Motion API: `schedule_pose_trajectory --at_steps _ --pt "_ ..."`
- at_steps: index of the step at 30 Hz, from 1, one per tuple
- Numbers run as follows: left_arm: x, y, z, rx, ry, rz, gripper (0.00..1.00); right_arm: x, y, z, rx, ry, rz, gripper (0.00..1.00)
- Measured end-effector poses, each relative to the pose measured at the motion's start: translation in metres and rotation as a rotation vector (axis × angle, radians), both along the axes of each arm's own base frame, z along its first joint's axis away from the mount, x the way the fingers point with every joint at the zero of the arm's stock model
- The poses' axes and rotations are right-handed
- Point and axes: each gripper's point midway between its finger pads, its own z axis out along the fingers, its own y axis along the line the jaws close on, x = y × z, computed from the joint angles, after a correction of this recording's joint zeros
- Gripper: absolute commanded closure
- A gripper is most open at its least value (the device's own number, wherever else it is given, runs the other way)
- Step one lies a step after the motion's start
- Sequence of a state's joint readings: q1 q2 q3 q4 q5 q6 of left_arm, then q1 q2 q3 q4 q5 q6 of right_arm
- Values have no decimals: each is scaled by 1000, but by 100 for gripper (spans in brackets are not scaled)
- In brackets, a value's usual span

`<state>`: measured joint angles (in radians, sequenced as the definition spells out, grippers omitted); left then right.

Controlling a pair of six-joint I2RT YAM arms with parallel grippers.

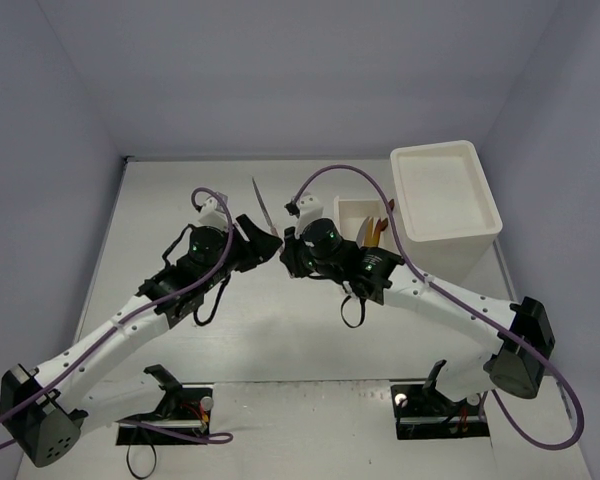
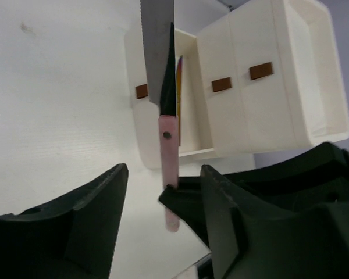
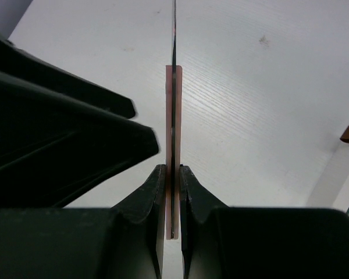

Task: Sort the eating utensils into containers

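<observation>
I see a flat knife (image 3: 172, 116) with a smooth-edged steel blade and a smooth pink slab handle, standing blade-up over the white, grained tabletop (image 3: 250, 116). My right gripper (image 3: 173, 174) is clamped on the handle's lower end. The left gripper (image 2: 164, 171) gapes wide, one finger on either side of the handle. Both arms reach inward and meet just left of the boxy cream drawer unit (image 1: 445, 190).

The knife (image 2: 167, 145) is made up of a smooth grey metal blade and a satin pink handle. The drawer unit (image 2: 291, 75) is moulded in smooth cream-white plastic with a faint sheen, and its handles (image 2: 221, 85) are finished matt brown. The table (image 2: 58, 104) beside the drawer unit is surfaced in matt white with a fine grain. The fingers (image 3: 145, 203) of the right gripper (image 3: 172, 168) are formed of matt black plastic.
</observation>
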<state>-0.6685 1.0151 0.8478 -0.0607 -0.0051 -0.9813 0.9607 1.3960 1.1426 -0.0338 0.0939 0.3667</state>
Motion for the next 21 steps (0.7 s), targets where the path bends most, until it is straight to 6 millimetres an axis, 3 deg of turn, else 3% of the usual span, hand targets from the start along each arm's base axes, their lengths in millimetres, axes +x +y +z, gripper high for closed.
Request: schedule_pose_trajectory --at_steps 2,4,9,15,21 --pt "-2 9 -4 52 -8 12 28 3 -7 -9 -15 12 -30 100" --pt "-5 19 -4 109 -21 28 26 5 -15 -19 -33 31 -62 100" --pt "-8 50 21 204 -104 99 26 14 -44 -45 -81 90 -162 100" --pt "-23 110 45 361 -204 245 26 41 -107 -61 -112 154 -419 100" --pt "-40 159 39 535 -210 343 26 54 -150 -74 -130 186 -611 100"
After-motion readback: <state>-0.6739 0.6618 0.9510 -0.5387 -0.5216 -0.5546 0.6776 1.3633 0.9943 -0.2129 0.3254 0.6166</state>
